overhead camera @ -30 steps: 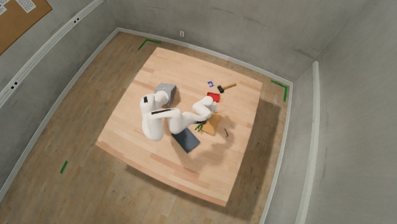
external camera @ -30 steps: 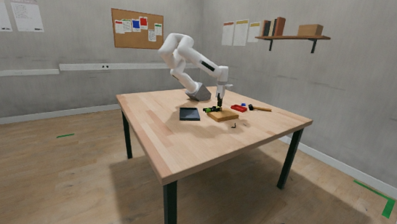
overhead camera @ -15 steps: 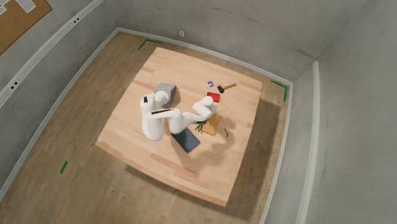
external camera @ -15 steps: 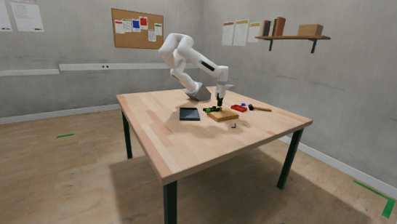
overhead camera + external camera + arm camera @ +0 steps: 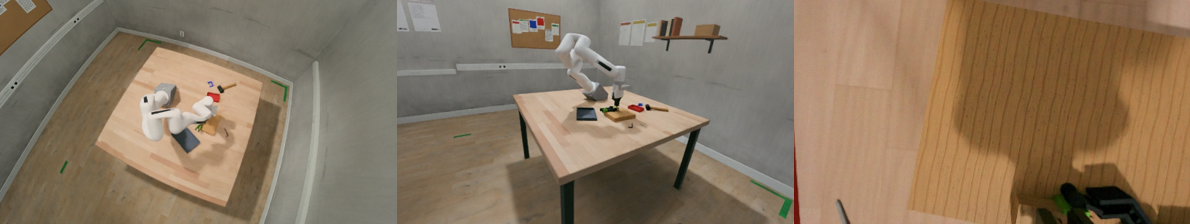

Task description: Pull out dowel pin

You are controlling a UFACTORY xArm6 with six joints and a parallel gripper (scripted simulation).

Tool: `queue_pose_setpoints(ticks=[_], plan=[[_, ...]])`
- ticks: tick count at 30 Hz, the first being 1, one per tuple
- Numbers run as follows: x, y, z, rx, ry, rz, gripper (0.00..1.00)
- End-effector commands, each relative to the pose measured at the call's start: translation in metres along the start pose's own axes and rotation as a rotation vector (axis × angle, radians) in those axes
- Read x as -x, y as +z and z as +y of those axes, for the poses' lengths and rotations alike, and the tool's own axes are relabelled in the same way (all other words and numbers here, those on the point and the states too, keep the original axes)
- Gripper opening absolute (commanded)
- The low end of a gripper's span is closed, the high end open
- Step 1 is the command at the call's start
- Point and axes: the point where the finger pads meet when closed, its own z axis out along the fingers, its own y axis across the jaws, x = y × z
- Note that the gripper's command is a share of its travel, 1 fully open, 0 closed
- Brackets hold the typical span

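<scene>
The tan bench board (image 5: 211,124) lies right of the table's middle; it also shows in the exterior view (image 5: 619,115) and fills the wrist view (image 5: 1044,115). The green and black spring clamp (image 5: 608,108) sits at the board's near-left edge, and in the wrist view (image 5: 1094,202) at the bottom. It grips the small wooden block (image 5: 1028,210), of which only a corner shows. My gripper (image 5: 616,101) hangs a little above the board, close to the clamp. It is shut on a thin thing that I take for the dowel pin. The fingertips are at the bottom edge of the wrist view.
A dark flat tray (image 5: 586,113) lies left of the board. A red tray (image 5: 635,108), a small blue piece (image 5: 640,105) and a hammer (image 5: 656,108) lie behind it. A small dark tool (image 5: 630,126) lies in front. A thin grey screw-like piece (image 5: 840,210) lies on the table.
</scene>
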Motion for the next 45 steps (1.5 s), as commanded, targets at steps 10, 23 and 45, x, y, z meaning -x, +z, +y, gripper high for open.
queue_pose_setpoints(ticks=[10, 23, 45], plan=[[-0.0011, -0.0014, -0.0002, 0.000, 0.296, 0.007, 0.00], [-0.0011, -0.0016, -0.0002, 0.000, 0.526, 0.007, 0.00], [-0.0011, -0.0025, -0.0003, -0.002, 0.851, 0.007, 0.00]])
